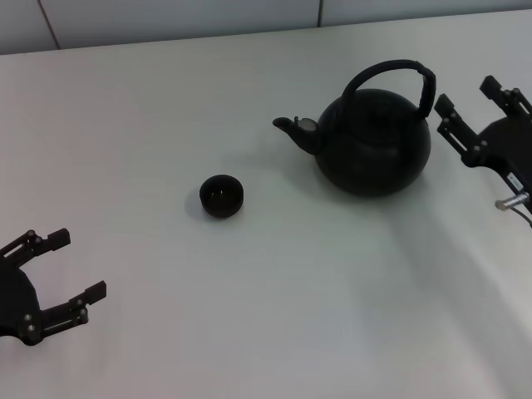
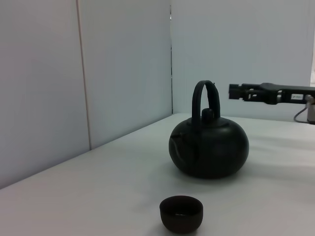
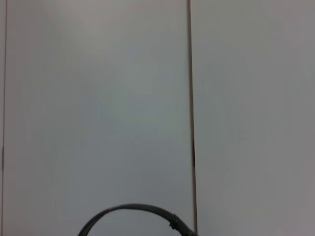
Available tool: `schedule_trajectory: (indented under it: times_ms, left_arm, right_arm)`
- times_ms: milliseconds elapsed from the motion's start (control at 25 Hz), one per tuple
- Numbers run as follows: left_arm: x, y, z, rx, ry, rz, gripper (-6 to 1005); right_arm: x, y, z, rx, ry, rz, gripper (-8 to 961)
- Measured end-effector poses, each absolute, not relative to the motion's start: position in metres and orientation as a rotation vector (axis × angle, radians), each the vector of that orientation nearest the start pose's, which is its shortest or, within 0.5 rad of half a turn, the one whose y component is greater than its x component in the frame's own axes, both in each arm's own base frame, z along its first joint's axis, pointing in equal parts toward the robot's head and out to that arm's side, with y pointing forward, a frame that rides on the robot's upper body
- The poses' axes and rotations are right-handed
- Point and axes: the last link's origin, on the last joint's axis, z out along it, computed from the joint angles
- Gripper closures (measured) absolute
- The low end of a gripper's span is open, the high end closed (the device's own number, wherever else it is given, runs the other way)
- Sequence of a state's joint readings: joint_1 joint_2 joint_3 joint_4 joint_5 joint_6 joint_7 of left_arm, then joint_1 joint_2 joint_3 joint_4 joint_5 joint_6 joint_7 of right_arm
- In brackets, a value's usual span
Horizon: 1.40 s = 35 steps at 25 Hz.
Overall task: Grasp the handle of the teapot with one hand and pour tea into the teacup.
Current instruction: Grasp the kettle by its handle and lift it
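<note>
Left hand (image 1: pixel 76 266) parked at near-left desk (image 1: pixel 274 316) edge, fingers apart, empty. Teacup (image 1: pixel 222 196) mid-desk, teapot (image 1: pixel 374 141) right of it, spout facing cup. Right hand (image 1: pixel 470 104) open, just beside handle (image 1: pixel 391 71), no contact. Step: approach. Next: close in, clamp onto handle top.

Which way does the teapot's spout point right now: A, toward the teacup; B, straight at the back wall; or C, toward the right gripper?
A: in the head view the teapot's spout faces the teacup, away from the open right gripper.
</note>
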State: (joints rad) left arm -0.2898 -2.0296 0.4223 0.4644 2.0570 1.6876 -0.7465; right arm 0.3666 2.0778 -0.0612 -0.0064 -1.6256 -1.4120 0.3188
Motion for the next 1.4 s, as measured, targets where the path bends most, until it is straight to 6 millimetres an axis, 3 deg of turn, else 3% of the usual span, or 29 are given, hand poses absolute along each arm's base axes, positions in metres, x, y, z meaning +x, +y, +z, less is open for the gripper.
schedule_trajectory:
  times_ms: [440, 1240, 1320, 1400]
  left_arm:
    - [-0.347, 0.235, 0.014, -2.512, -0.316, -0.704, 131]
    - [-0.346, 0.235, 0.013, -2.511, -0.315, -0.711, 132]
    - [-0.346, 0.236, 0.013, -2.511, -0.314, -0.710, 132]
    - [-0.346, 0.236, 0.013, -2.511, -0.314, -0.710, 132]
  right_arm:
    - [0.339, 0.311, -0.019, -1.801, 0.539, 0.719, 261]
    - [0.337, 0.314, -0.020, -1.806, 0.540, 0.720, 286]
    - [0.335, 0.315, -0.020, -1.807, 0.538, 0.726, 480]
    - [0.334, 0.316, -0.020, -1.808, 0.542, 0.730, 576]
